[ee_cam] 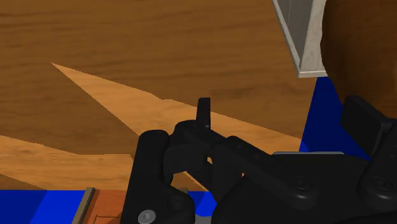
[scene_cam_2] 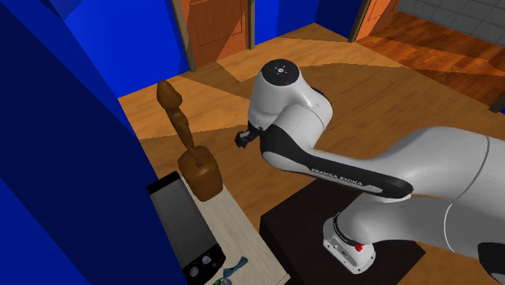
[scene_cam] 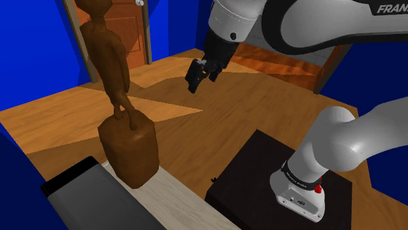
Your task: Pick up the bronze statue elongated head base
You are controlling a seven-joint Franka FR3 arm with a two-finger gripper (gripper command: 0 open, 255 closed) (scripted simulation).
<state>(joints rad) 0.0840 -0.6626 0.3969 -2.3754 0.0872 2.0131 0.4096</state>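
My gripper [scene_cam: 193, 80] hangs over the wooden floor [scene_cam: 216, 124], well apart from the brown statue [scene_cam: 128, 151]. The statue stands upright on the pale tabletop [scene_cam: 180, 206], beside a black-edged grey panel [scene_cam: 88, 199].

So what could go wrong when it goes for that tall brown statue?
The statue is tall and slim above a chunky base, standing at the end of the table, so a nudge from the pincer might tip it onto the floor. The dark appliance sits close beside the base, which could crowd a grip from that side.
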